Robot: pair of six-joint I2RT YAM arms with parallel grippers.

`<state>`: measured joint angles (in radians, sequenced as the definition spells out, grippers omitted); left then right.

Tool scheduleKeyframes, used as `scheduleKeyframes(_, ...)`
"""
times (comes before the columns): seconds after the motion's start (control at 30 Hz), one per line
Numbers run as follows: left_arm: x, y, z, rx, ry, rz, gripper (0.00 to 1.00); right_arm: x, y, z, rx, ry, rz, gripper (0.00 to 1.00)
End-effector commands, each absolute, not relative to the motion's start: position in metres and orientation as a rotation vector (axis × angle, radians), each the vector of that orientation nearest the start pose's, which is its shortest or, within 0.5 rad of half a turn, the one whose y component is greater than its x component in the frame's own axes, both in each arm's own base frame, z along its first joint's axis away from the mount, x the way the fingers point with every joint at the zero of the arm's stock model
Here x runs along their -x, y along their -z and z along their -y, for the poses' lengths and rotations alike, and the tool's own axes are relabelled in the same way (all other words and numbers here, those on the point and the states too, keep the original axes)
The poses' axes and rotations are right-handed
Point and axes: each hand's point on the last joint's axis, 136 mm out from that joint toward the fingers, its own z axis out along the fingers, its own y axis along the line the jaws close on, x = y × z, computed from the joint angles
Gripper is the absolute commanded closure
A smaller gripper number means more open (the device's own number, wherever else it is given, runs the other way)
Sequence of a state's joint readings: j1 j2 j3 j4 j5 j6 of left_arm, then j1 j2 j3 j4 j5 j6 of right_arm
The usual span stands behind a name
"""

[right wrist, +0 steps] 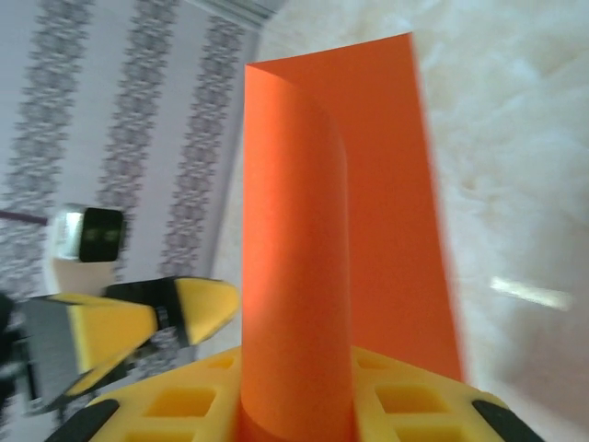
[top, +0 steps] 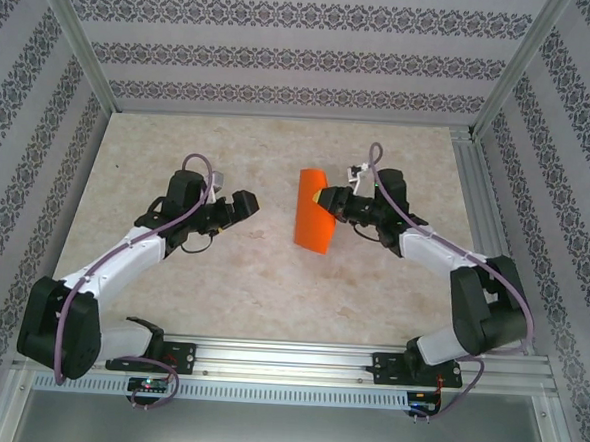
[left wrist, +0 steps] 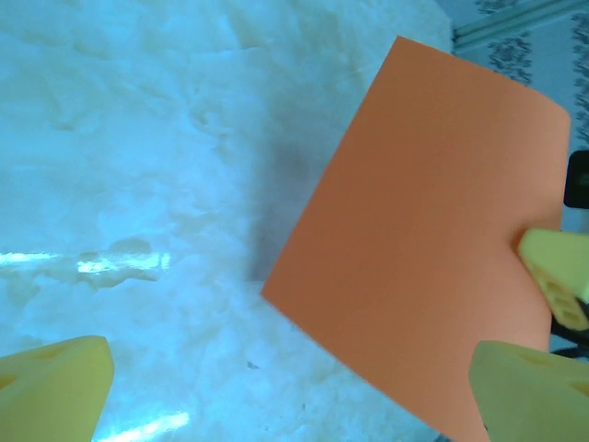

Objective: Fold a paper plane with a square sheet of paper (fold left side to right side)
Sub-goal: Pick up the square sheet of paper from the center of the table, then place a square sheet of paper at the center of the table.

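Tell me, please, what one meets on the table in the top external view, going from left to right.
left gripper → square sheet of paper, orange and partly curled up → right gripper, at the sheet's right edge

Our papered booth, pale table inside
We see a marbled beige table (top: 261, 289) enclosed by walls (top: 285, 55) with floral stripes. Metal posts (top: 78, 39) rise at its far corners, and a metal rail (top: 287, 353) lines its near edge.

Top camera looks down over the whole table (top: 261, 289); both close wrist cameras also see the orange sheet (top: 313, 212).
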<state>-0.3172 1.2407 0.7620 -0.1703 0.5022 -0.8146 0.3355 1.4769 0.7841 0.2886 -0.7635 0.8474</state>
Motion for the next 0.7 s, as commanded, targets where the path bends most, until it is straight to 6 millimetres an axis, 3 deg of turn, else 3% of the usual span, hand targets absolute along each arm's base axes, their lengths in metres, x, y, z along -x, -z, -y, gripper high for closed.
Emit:
scheduleKeyframes(0.0,-0.313,-0.221,0.207,0.063,1.271,-2.220,0.00,-0.316,-0.256,-0.247,0.229,-1.652,-1.993,0.73)
scheduleKeyframes(0.23,-0.295,-0.302,0.234,-0.348,1.449,-1.912,0.00,-0.267,-0.324,-0.236,0.518,-1.690,-1.840,0.73)
scheduleKeyframes(0.53,-0.275,-0.351,0.264,-0.649,1.503,-1.725,0.00,-0.211,-0.392,-0.239,0.717,-1.667,-1.677,0.74)
scheduleKeyframes(0.67,-0.261,-0.370,0.279,-0.761,1.558,-1.640,0.00,-0.199,-0.405,-0.242,0.748,-1.647,-1.645,0.74)
